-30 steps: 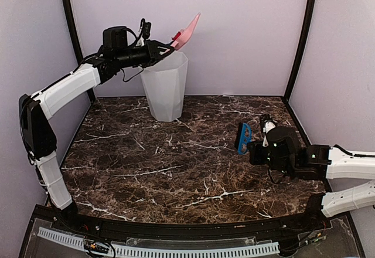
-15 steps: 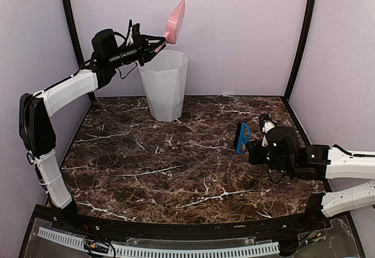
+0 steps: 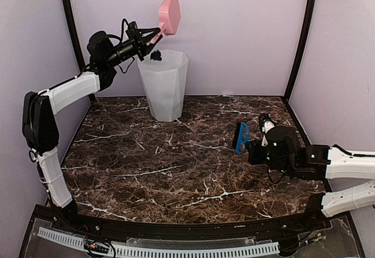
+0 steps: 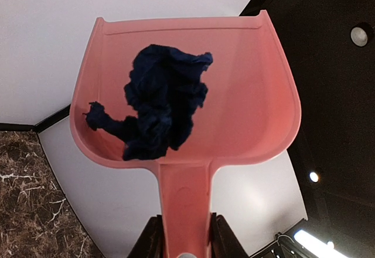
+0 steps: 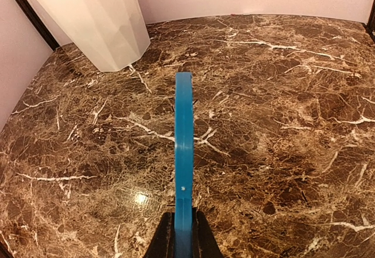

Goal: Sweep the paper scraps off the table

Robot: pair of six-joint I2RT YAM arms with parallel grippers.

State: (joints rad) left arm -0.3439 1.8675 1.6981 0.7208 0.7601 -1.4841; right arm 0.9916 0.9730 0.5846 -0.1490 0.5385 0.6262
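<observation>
Paper scraps (image 4: pixel 161 108) are riding high: a navy clump sits in the pan of the pink dustpan (image 4: pixel 252 105), far at the back.

Working from the front now. Nearest, the black front rim (image 3: pixel 176 230) edges the dark, white-veined counter (image 3: pixel 176 170). Over the counter's right side, the right tool (image 3: pixel 251 148) has its fingers pressed tight on the handle of the blue brush (image 3: pixel 241 138). From the right wrist camera the brush shows edge-on, a thin blue blade running straight up the middle of the view with veined stone beneath it. Whether the brush touches the counter, I can't tell.

Further back, left of centre, a white translucent bin (image 3: pixel 165 88) stands upright on the counter near the rear wall.

Higher and further, the left arm reaches up from the left side, and the left tool (image 3: pixel 146 40) pinches the dustpan's handle, a finger on either side of it in the wrist view. The dustpan is tipped steeply, pan uppermost, above the middle of the bin's mouth. Just under it, one dark blue wad (image 3: pixel 156 54) shows right at the bin's mouth. I can't tell whether it is in the air or resting on the rim.
</observation>
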